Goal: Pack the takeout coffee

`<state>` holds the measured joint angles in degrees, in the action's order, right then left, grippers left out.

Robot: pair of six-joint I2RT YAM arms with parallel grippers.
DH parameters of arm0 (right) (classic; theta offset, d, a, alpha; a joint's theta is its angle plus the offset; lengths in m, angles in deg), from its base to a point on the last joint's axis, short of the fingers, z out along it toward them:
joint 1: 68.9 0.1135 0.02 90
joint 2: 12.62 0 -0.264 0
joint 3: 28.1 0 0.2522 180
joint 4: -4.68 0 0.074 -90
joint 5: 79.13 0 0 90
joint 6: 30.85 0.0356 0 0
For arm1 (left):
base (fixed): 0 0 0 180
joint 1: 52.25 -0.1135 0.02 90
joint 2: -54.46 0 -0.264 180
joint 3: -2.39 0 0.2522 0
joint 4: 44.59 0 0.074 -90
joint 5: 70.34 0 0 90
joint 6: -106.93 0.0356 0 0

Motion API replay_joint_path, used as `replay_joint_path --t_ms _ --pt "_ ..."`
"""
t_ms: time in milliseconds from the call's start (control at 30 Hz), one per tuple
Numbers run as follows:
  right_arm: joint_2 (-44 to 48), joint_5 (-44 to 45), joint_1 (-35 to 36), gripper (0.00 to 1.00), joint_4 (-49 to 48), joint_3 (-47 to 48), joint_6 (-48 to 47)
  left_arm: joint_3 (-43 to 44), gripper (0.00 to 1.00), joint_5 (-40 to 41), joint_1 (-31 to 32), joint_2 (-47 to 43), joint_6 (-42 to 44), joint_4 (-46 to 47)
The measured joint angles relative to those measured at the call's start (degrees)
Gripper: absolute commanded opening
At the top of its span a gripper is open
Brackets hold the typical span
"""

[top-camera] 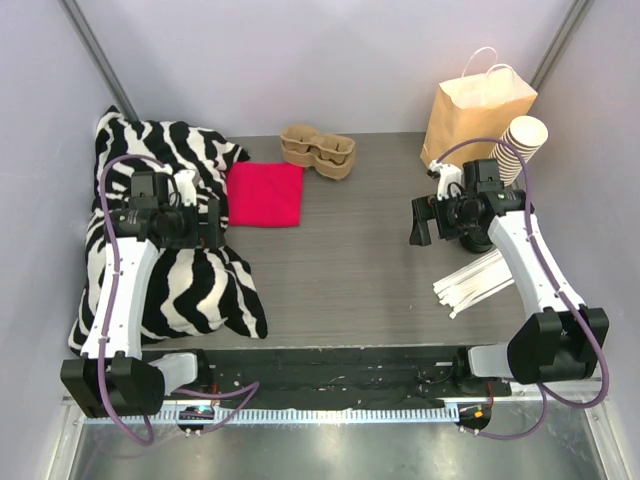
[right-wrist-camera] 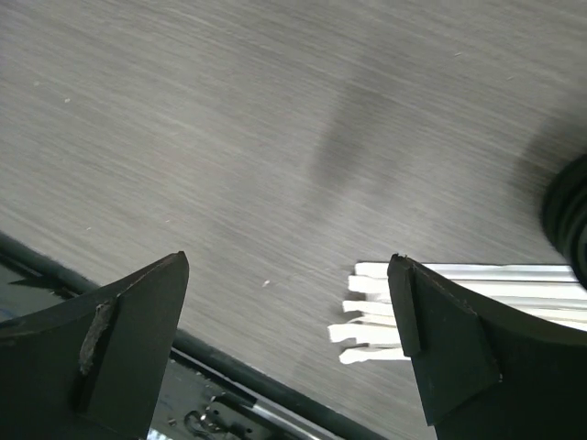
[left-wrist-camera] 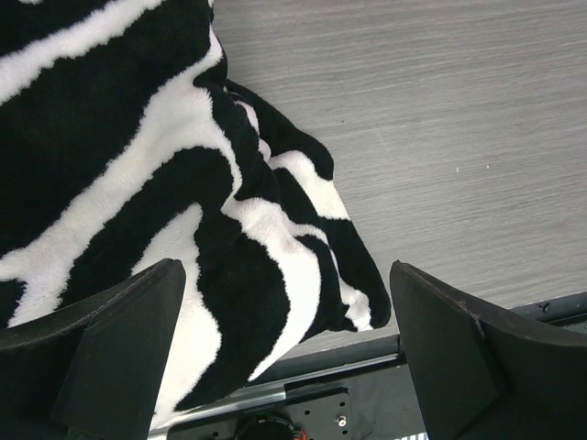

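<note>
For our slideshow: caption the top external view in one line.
Left gripper over zebra blanket, right gripper near paper bag and stacked cups; pink cloth and cup carrier between.

The blanket (top-camera: pixel 190 290) fills the left side; the cloth (top-camera: pixel 266 195) lies against its right edge, the carrier (top-camera: pixel 318 152) just behind. At far right stands the bag (top-camera: pixel 475 115), cups (top-camera: pixel 522 145) stacked beside it, sticks (top-camera: pixel 475 283) lying nearer.

Right arm (top-camera: pixel 535 265) covering the foot of the cup stack (top-camera: pixel 522 140) and part of the white strips (top-camera: pixel 472 285), cup stack overlapping the paper bag (top-camera: pixel 470 112), right pincer (right-wrist-camera: pixel 289 259) blocking the strips' ends, zebra blanket (left-wrist-camera: pixel 110 137) running off the upper left, unidentifiable dark shape (right-wrist-camera: pixel 570 215) being cropped at right edge.
</note>
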<state>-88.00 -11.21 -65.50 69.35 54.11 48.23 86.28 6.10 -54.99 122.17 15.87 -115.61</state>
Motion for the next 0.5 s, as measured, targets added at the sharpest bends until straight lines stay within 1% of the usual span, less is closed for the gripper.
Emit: replay_joint_path --t_ms 100,167,300,400,500 --pt "-2.58 3.28 0.15 1.00 1.05 3.43 -1.68 1.33 1.00 -0.04 -0.02 0.09 0.07 -0.31" --pt "-3.28 4.07 0.13 1.00 1.62 5.09 -2.27 2.49 1.00 -0.57 -0.02 0.35 0.52 -0.57" --pt "-4.96 4.57 -0.90 1.00 2.95 12.41 -3.87 3.78 1.00 -2.49 0.00 0.81 2.01 -0.76" --pt "-5.62 4.42 -3.43 1.00 3.54 18.67 -4.66 3.93 1.00 -3.91 0.00 0.79 3.10 -0.90" --pt "-6.62 4.35 -8.57 1.00 3.80 25.68 -5.40 4.17 1.00 -5.40 0.00 0.66 4.52 -1.11"
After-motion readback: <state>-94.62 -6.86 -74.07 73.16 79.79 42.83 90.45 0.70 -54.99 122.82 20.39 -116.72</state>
